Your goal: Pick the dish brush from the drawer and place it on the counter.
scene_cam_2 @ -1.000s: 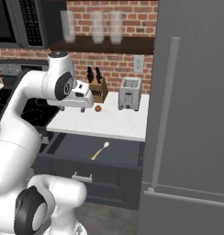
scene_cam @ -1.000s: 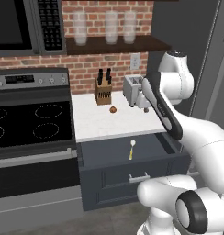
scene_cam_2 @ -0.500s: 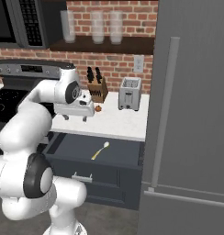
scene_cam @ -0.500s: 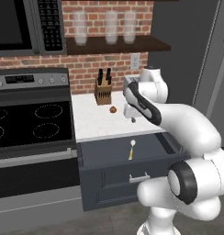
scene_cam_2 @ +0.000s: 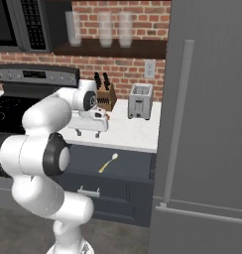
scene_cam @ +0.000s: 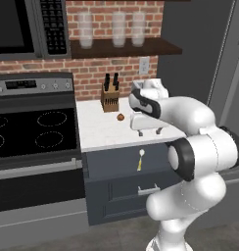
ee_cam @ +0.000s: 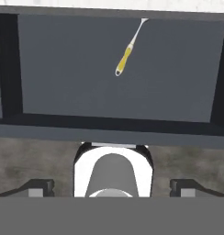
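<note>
- Since the earlier frame, the end effector (scene_cam: pixel 149 131) has been swung lower, and it is now held above the open drawer (scene_cam: pixel 126 169), its fingers spread wide with nothing gripped.
- The dish brush (ee_cam: pixel 127 53) is seen lying on the drawer floor, at 12 o'clock in the hand view, head toward the bench (scene_cam: pixel 104 130).
- A knife block (scene_cam: pixel 110 97) is set on the bench.

Colours here: the dish brush (ee_cam: pixel 125 54) has a yellow handle and a white head, lying in a dark slate-grey drawer (ee_cam: pixel 63 69). The counter (scene_cam: pixel 104 130) is white, faintly speckled. Red-brown brick wall (scene_cam: pixel 92 68), black stovetop (scene_cam: pixel 28 132), silver toaster (scene_cam_2: pixel 139 100), wooden-brown knife block (scene_cam: pixel 109 100).
</note>
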